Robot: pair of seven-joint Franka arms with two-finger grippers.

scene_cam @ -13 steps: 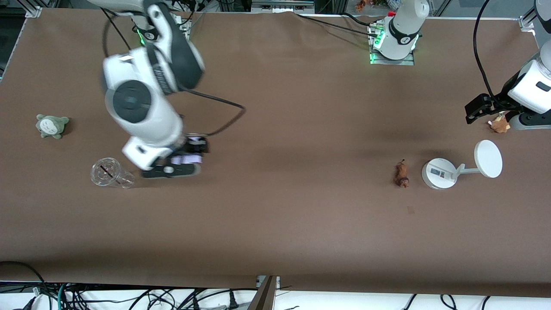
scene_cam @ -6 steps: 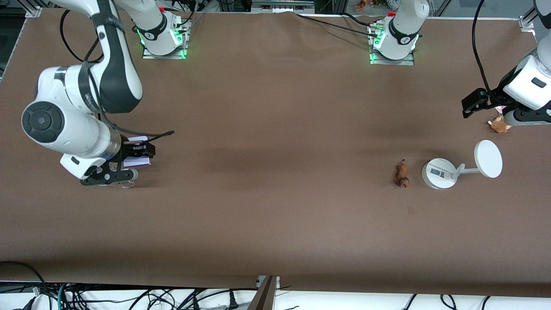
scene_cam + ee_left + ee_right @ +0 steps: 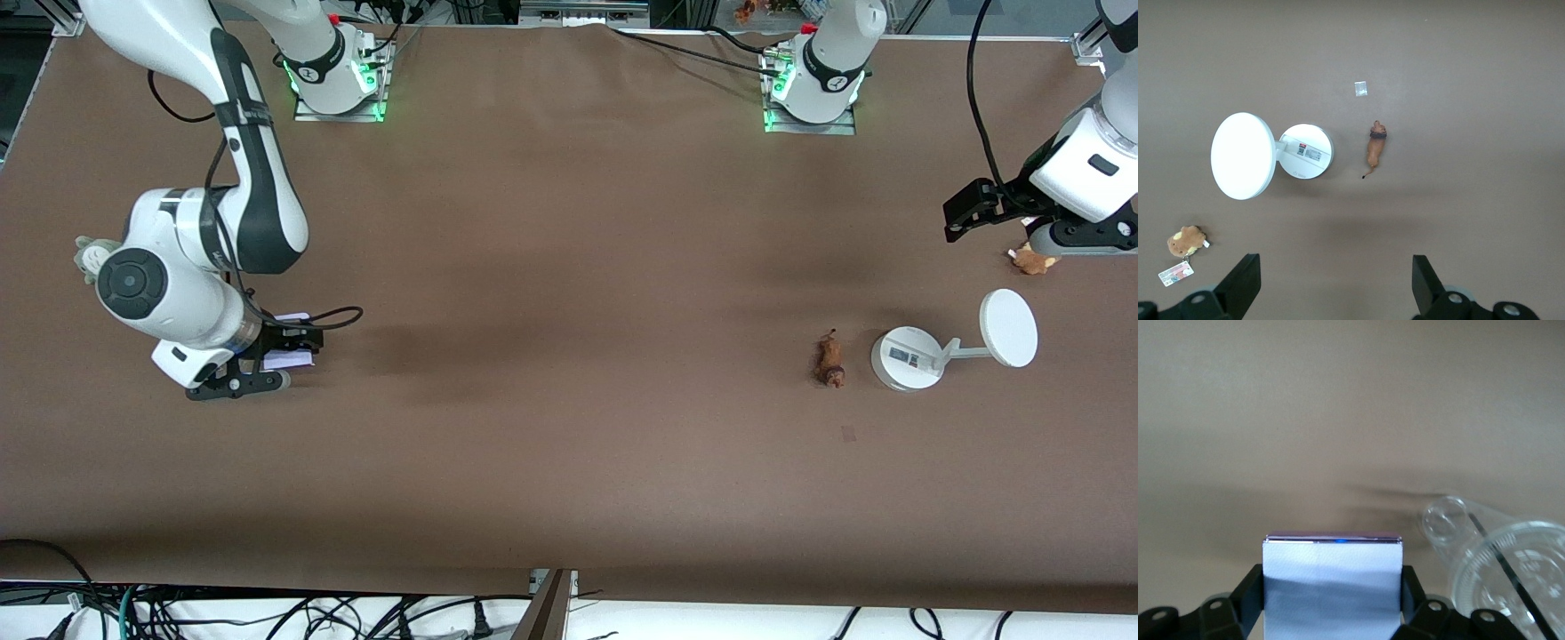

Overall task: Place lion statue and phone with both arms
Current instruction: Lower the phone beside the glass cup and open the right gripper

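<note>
The clear plastic cup (image 3: pixel 1501 567) lies on its side just beside the right gripper (image 3: pixel 1331 600); a dark straw-like line shows inside it, and no other contents can be made out. In the front view the cup is hidden under the right arm. The right gripper (image 3: pixel 283 348), toward the right arm's end of the table (image 3: pixel 569 444), is clamped on the phone (image 3: pixel 1332 583), its fingers (image 3: pixel 1248 597) pressed against both long sides; the phone (image 3: pixel 286 357) shows only as a pale sliver past the wrist in the front view, and whether it rests on the table or hangs just above it cannot be told. The grey-green plush (image 3: pixel 86 253) near that arm is mostly covered by the elbow joint.

The left gripper (image 3: pixel 965 213) hangs with its jaws spread wide and empty at the left arm's end of the table, high over bare brown surface. Its fingers (image 3: pixel 1238 283) are cut off at the frame edge in the left wrist view. The lion statue (image 3: pixel 831 360) lies on the table apart from the gripper, close beside the round base of the white stand (image 3: pixel 907 357) but not touching it. From the left wrist the lion statue (image 3: pixel 1375 148) and stand (image 3: pixel 1305 152) show plainly, with a small pale square mark (image 3: pixel 1361 89) near them. The tan plush (image 3: pixel 1031 260) lies beneath the left arm's wrist, partly covered, near the table edge.

The whole middle of the table is open, bare brown surface between the two arms
</note>
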